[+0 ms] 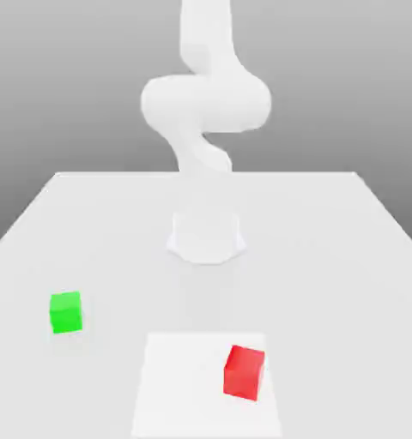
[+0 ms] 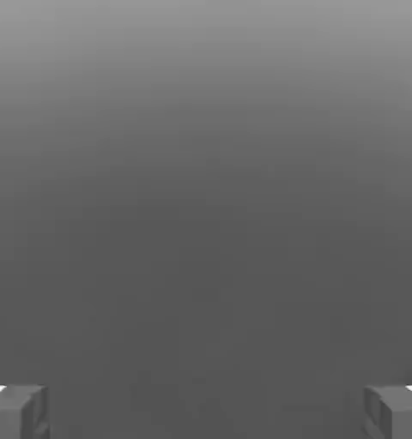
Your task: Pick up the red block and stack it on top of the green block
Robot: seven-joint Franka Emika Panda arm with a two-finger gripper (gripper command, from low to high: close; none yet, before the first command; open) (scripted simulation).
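Behind both blocks, arm (image 1: 205, 103) upright, hand (image 2: 206, 411) spread.

Arm (image 1: 205, 103) cut off at exterior view's top edge — upper links out of frame. Fingertips (image 2: 16, 411) clipped by hand view's border — only the two tips in frame, wide apart.
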